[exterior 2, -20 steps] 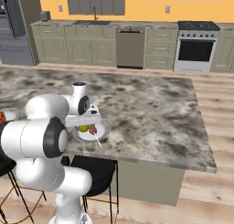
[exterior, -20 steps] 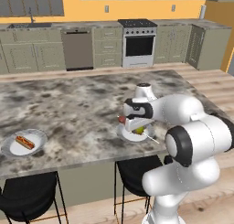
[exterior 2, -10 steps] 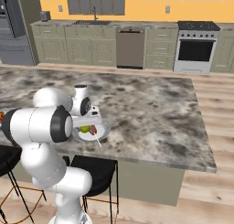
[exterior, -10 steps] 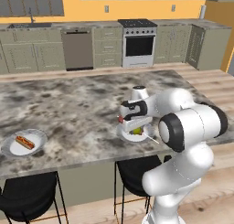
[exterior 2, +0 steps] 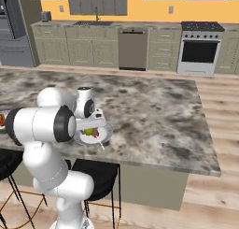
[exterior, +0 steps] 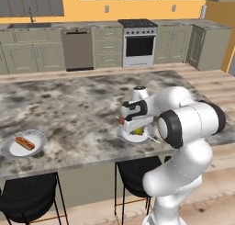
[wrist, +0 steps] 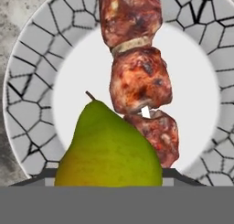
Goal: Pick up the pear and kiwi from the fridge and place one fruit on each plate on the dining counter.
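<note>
Inventory as I read it off my feeds:

1 pear (wrist: 109,147), yellow-green, stem up, held between the gripper's fingers just above the plate (wrist: 27,95), touching the skewer.
1 skewer of reddish-brown meat chunks (wrist: 137,77) across that same plate.
2 plates on the dining counter (exterior: 73,104): the near one below the tool, the other plate (exterior: 24,143) well off to the tool's left, carrying 1 hot dog (exterior: 25,142).
2 black stools (exterior: 27,199) tucked under the counter edge.
Tool state: the jaws grip the pear.
Room: mottled marble island; beyond the tool, grey-green cabinets, 1 stove (exterior: 138,43), 1 dishwasher (exterior: 78,50), orange wall, wood floor.
</note>
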Motion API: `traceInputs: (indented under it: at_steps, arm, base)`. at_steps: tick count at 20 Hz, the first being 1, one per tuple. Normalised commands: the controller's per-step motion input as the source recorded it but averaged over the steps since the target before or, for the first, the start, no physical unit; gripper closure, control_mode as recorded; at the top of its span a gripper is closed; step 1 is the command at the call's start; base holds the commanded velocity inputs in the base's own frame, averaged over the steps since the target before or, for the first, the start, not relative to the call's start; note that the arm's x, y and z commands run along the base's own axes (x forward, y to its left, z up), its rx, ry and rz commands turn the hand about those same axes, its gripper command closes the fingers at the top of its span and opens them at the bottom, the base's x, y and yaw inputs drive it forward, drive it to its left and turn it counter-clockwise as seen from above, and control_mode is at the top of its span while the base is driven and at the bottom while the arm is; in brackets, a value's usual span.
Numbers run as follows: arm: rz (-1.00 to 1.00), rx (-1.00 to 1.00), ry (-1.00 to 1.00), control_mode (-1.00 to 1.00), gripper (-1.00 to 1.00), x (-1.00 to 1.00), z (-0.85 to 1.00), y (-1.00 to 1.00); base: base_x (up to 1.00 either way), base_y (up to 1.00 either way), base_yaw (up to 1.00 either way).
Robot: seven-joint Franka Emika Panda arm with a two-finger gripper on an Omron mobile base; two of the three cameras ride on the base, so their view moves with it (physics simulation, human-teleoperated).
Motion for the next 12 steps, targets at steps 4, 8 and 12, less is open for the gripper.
traceInputs:
  at_steps: [4,8,12]
  arm:
    - [0.0,-0.01,0.0,-1.0,-1.0,-0.09,-0.24,0.11]
    - [0.0,0.0,-0.03,-1.0,-1.0,-0.21,-0.03,0.02]
    - [0.0,0.03,-0.04,-1.0,-1.0,-0.27,0.06,0.0]
  base:
    - [0.0,0.0,0.0]
    - [0.0,0.0,0.0]
    - [0.0,0.0,0.0]
